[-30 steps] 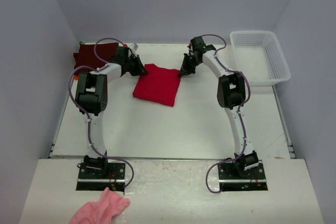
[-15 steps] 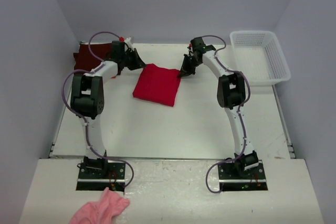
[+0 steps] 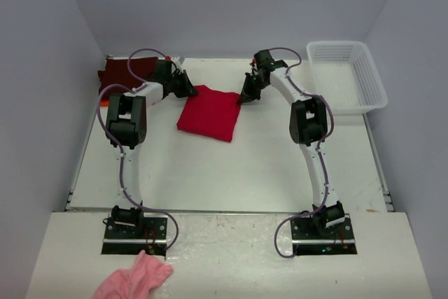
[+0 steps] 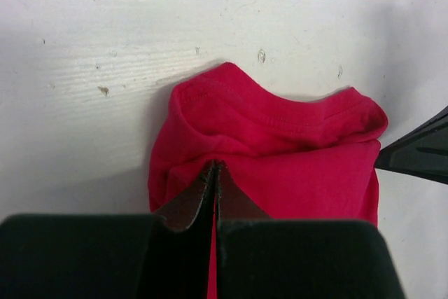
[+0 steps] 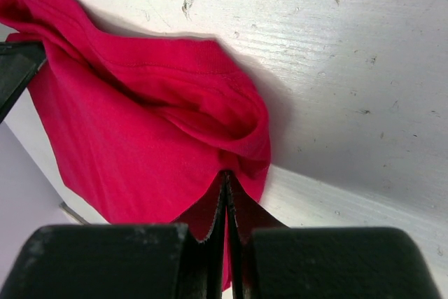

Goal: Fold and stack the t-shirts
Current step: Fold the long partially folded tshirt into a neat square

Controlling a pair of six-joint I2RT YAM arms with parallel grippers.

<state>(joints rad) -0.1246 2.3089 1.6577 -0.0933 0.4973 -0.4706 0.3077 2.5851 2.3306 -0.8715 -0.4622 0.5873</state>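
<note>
Folded red shirt (image 3: 208,113) lies far centre on tabletop (image 3: 231,166). Left claw (image 4: 214,167) and right claw (image 5: 225,175) are pressed together, tips at its far corners (fabric pinch not verifiable). Maroon shirt (image 3: 117,73) sits far left.

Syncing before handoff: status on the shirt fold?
Left claw, right claw both shut, tips at far corners of the red shirt; hold unclear. It's folded. Maroon shirt back left, unstacked. Nothing blocking.

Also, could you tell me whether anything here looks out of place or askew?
The pink fluffy cloth lies crumpled at the near edge beside the left arm's base. The folded red t-shirt sits slightly skewed on the table.
</note>
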